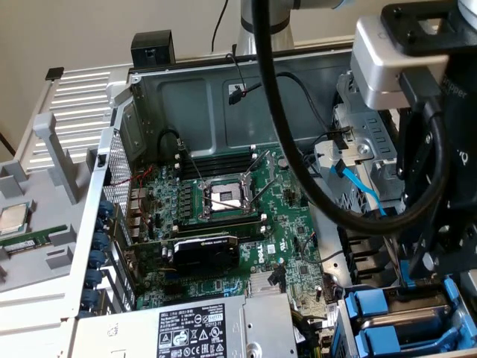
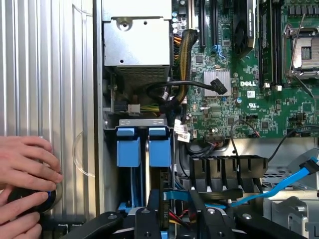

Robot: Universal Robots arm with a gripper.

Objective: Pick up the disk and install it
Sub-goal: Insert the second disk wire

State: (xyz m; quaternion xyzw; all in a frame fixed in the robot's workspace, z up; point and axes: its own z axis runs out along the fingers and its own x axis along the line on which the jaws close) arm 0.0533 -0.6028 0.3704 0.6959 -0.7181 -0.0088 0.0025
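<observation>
Black fingers (image 2: 154, 199) stand parted, clasping nothing, near the blue-framed disk (image 2: 159, 147) seated in the metal bay at the case edge, five o'clock from the green motherboard (image 1: 291, 224); a second blue carrier (image 2: 128, 149) sits just beside

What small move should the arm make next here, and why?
Probably a slow, straight descent: the gripper hangs above two blue plastic drive carriers standing side by side in the grey metal bay, so lowering looks the likeliest step.
</observation>
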